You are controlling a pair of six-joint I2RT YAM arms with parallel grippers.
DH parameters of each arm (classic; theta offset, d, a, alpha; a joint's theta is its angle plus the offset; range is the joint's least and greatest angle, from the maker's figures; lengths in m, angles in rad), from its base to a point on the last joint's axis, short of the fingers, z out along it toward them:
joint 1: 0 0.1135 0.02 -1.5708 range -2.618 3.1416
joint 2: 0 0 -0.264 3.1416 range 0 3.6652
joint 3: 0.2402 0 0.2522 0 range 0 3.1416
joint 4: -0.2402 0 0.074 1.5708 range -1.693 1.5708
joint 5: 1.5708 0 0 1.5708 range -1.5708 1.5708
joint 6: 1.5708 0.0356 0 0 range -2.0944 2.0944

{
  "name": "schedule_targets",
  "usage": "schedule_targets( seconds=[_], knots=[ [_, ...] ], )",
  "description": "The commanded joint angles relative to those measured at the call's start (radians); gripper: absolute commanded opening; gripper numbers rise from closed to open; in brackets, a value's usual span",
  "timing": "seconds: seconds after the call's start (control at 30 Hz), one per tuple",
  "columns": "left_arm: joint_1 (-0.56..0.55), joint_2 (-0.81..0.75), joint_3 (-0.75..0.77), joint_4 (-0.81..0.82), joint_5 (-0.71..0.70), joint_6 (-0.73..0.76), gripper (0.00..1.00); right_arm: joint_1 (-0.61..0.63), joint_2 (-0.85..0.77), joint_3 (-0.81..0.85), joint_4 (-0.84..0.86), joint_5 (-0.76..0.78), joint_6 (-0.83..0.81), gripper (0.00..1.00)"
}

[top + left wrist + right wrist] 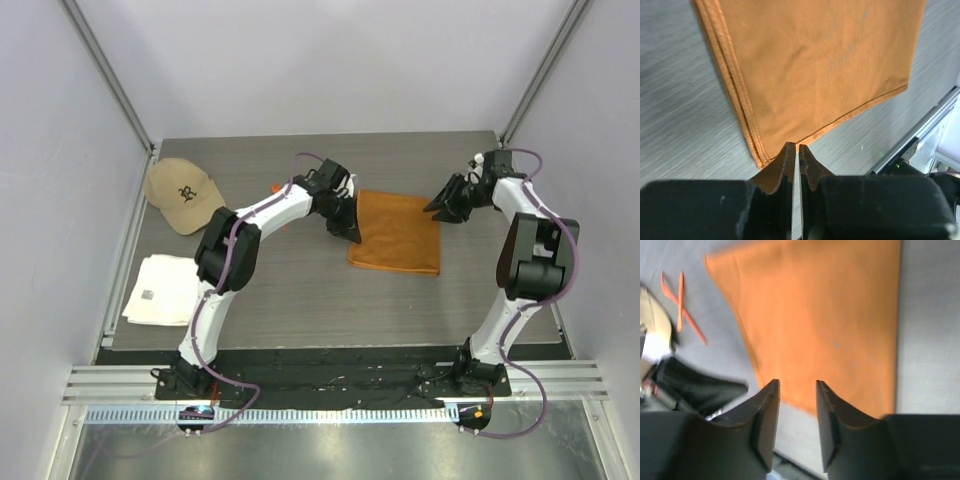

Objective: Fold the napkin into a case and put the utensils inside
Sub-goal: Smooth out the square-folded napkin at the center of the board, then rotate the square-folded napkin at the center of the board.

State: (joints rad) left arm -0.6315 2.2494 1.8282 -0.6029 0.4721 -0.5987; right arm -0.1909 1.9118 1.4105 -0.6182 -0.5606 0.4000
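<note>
Just at left tool (794, 146), napkin (820, 65) corner, lying flat

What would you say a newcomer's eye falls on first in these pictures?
The rust-orange napkin, folded flat in the middle of the grey table, stands out first. The left gripper, jaws almost together, sits at its left edge, and the right gripper hovers open by its far right corner. A tan cap lies far left.

Black end effectors (794, 152) (797, 387), white arms (265, 210), purple cables (570, 235).

Utensils (680, 303) blurred; napkin (815, 65) top cropped.
</note>
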Motion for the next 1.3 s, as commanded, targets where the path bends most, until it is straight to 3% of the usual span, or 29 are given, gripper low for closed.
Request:
schedule_targets(
  seconds=[0.0, 0.03, 0.13, 0.33, 0.6, 0.83, 1.13, 1.27],
  knots=[
    [-0.007, 0.019, -0.001, 0.032, 0.056, -0.015, 0.1, -0.012, -0.137, -0.177, -0.015, -0.09, -0.003, 0.36],
    [-0.005, 0.024, -0.009, 0.034, 0.059, -0.025, 0.1, -0.018, -0.151, -0.238, -0.015, -0.093, -0.019, 0.27],
    [-0.007, 0.021, -0.067, 0.09, 0.082, -0.067, 0.1, -0.027, -0.177, -0.335, 0.006, -0.108, -0.038, 0.14],
    [-0.005, 0.022, -0.122, 0.08, 0.037, -0.069, 0.09, -0.073, -0.143, -0.413, 0.04, -0.076, -0.047, 0.04],
    [-0.007, 0.038, -0.207, 0.068, -0.003, -0.085, 0.08, -0.131, -0.128, -0.458, 0.028, 0.12, -0.072, 0.03],
    [-0.048, 0.004, -0.259, 0.074, 0.005, -0.099, 0.09, -0.13, -0.068, -0.414, 0.081, 0.185, -0.055, 0.03],
    [-0.221, 0.015, -0.284, 0.161, 0.111, -0.243, 0.09, -0.091, 0.055, -0.228, 0.094, 0.215, -0.043, 0.03],
    [-0.307, 0.029, -0.186, 0.149, 0.134, -0.259, 0.1, -0.039, 0.147, 0.0, 0.005, 0.286, -0.062, 0.04]
  ],
)
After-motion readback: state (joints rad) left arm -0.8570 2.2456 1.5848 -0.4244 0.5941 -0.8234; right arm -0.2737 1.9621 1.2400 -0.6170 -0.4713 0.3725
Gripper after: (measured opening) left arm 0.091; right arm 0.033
